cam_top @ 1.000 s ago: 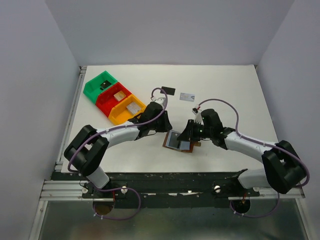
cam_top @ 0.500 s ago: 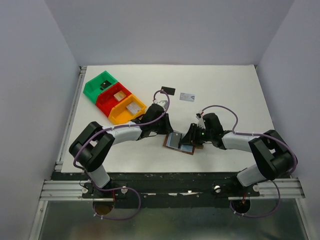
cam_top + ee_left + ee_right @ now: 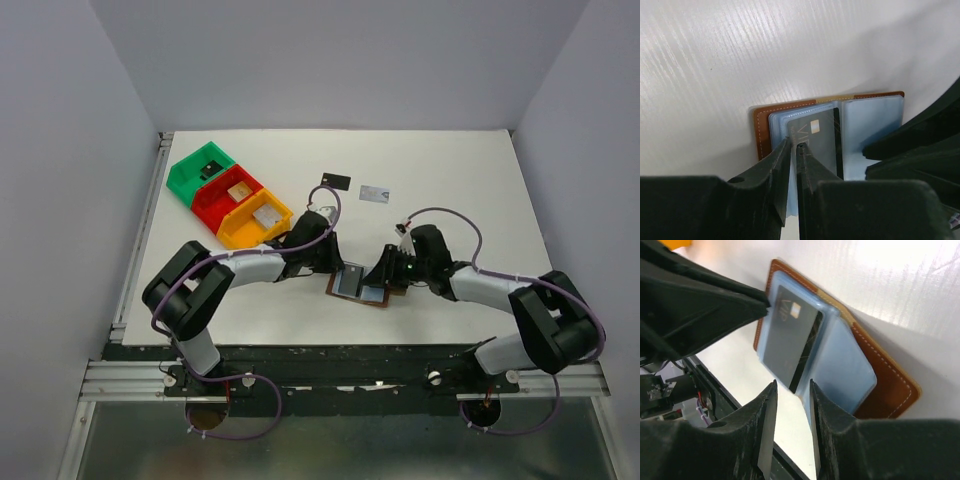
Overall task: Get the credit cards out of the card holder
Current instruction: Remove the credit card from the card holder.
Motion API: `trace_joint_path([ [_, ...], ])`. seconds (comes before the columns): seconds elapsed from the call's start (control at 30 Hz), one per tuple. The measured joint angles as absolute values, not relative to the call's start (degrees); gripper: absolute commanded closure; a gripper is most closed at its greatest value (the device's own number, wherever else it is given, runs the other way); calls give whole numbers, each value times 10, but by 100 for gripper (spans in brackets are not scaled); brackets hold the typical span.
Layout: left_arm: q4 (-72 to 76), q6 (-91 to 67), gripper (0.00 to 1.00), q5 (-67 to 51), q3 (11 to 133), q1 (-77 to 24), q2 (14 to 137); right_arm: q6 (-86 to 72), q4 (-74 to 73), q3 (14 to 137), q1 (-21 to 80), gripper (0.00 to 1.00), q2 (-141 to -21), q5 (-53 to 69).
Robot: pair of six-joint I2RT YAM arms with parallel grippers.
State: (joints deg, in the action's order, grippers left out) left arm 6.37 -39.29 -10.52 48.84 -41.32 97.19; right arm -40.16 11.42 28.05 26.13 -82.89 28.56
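The card holder [image 3: 358, 289] lies open on the table, brown leather [image 3: 762, 131] outside and pale blue pockets [image 3: 845, 365] inside. A dark credit card [image 3: 822, 141] sits in the left pocket, its lower corner [image 3: 792, 382] sticking out. My left gripper [image 3: 338, 265] is narrowed on that pocket's edge, with the blue sleeve between its tips [image 3: 792, 145]. Close in front of the card's corner, my right gripper [image 3: 791, 388] stands open and grips nothing; from above it [image 3: 385, 275] is at the holder's right side. A black card [image 3: 337, 181] and a silver-blue card [image 3: 374, 194] lie farther back.
Green [image 3: 203, 168], red [image 3: 228, 193] and yellow [image 3: 255, 218] bins stand in a row at the back left; the red and yellow ones hold small white squares. The table's near edge and a black rail [image 3: 330, 355] run just in front of the holder.
My right gripper's jaws have opened wider at the holder's right side. The left gripper has moved in to the holder's left edge and its jaws have narrowed a little.
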Motion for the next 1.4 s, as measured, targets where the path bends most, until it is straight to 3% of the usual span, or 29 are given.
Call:
trace_joint_path([
  [0.3, 89, -385, 76, -105, 466, -420, 960, -369, 55, 322, 261, 61, -747, 280],
  [0.7, 101, -386, 79, -105, 466, -421, 960, -412, 107, 321, 261, 61, -843, 321],
  [1.4, 98, -387, 84, -100, 464, -421, 975, -415, 126, 317, 262, 61, -898, 328],
])
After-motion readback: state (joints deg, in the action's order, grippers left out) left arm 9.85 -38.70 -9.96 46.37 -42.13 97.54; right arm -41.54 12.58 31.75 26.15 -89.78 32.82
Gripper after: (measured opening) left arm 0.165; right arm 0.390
